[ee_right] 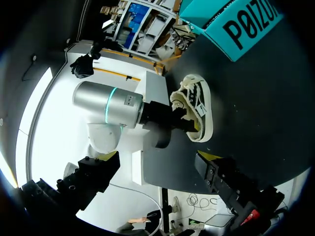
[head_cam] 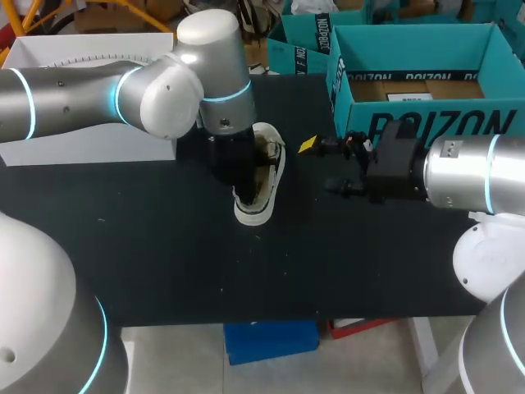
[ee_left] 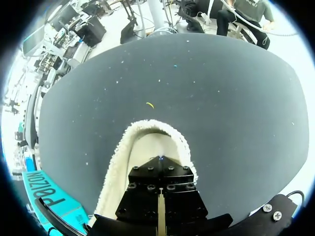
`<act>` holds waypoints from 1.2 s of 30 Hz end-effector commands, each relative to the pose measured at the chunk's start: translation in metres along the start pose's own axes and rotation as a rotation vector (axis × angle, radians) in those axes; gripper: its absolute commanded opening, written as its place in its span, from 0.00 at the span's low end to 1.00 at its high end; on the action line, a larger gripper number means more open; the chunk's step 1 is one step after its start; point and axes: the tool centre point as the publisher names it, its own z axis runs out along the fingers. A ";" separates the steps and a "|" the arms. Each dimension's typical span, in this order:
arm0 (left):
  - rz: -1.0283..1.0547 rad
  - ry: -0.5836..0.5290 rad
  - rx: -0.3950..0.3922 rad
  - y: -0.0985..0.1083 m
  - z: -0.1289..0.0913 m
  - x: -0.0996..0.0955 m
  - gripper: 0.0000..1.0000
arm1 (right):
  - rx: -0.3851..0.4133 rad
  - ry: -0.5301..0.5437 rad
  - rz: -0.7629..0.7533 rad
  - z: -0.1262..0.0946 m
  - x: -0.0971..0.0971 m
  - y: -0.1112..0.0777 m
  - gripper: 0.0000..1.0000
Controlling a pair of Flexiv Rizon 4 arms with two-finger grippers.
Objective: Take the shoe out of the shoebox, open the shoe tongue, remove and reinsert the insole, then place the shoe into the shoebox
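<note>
Left tool (ee_left: 160,162) deep inside shoe (head_cam: 267,193) at tabletop (head_cam: 164,246) centre, grip impossible to tell; right tool (head_cam: 323,167) spread, empty, beside shoebox (head_cam: 426,123) at far right corner

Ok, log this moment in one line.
shoe: out of box, on table | left gripper: down inside shoe, grip unseen | right gripper: open, beside shoe, not touching

**Black Table, White Slab, Yellow Fleck**

A black table (head_cam: 164,271) filled the scene, its matte top dotted with fine pale specks. A flat white slab (head_cam: 82,146) lay on its far left part and reached to the left edge. In the left wrist view, one small curved yellow fleck (ee_left: 149,104) lay alone on the dark top.
</note>
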 end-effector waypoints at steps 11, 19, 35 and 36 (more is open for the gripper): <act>-0.033 -0.104 0.045 -0.016 -0.017 -0.004 0.00 | 0.000 0.002 0.000 0.001 0.000 0.000 1.00; -0.061 -0.211 0.019 -0.025 -0.064 0.006 0.00 | 0.000 0.002 0.000 0.001 0.000 0.000 1.00; -0.211 -0.460 0.036 -0.029 -0.116 0.030 0.00 | 0.000 0.002 0.000 0.001 0.000 0.000 1.00; -0.232 -0.483 0.035 -0.027 -0.117 0.032 0.00 | 0.000 0.002 0.000 0.001 0.000 0.000 1.00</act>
